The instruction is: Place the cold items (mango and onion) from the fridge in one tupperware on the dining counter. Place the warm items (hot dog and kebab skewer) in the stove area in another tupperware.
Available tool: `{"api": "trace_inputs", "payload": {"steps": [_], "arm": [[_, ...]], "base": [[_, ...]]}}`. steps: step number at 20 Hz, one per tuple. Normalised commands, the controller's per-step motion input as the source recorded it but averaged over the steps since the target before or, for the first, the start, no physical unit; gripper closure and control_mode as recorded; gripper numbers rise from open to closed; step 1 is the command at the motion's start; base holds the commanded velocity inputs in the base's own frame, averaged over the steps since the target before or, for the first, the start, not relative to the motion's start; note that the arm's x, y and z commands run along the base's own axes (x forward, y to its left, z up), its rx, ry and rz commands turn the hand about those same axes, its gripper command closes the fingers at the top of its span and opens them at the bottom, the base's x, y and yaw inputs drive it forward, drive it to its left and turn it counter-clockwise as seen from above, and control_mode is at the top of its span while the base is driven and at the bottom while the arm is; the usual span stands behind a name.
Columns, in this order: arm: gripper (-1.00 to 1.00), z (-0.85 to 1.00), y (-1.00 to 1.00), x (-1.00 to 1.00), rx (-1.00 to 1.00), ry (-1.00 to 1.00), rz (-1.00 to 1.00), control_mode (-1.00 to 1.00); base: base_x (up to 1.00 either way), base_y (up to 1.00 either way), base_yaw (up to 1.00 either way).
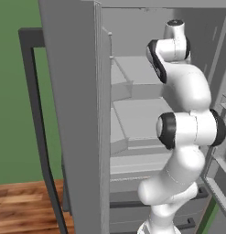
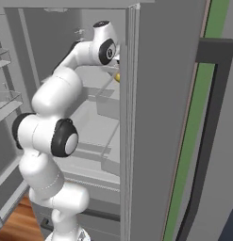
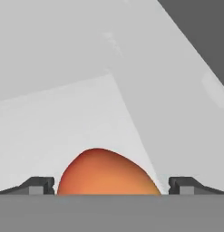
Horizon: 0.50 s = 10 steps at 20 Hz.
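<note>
Mango (image 3: 108,174) between my gripper (image 3: 111,186) fingertips, inside the fridge (image 1: 132,109).
I see both fingers (image 3: 38,185) spread wide either side of it on the pale shelf (image 3: 54,122); contact I can't confirm.

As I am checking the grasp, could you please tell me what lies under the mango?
A pale grey fridge shelf spreads around the rounded orange-red mango, which sits between the dark fingers. The contact underneath is hidden.
</note>
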Motion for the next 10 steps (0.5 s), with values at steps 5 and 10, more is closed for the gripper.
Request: {"api": "trace_inputs", "payload": {"steps": [5, 10], "arm": [[1.0, -0.32, 0.16, -0.11, 0.0, 0.21, -0.14, -1.0], [1.0, -0.31, 0.01, 0.0, 0.0, 0.0, -0.16, -1.0]], "base": [[0.0, 0.0, 0.0], [0.0, 0.0, 0.0]]}}
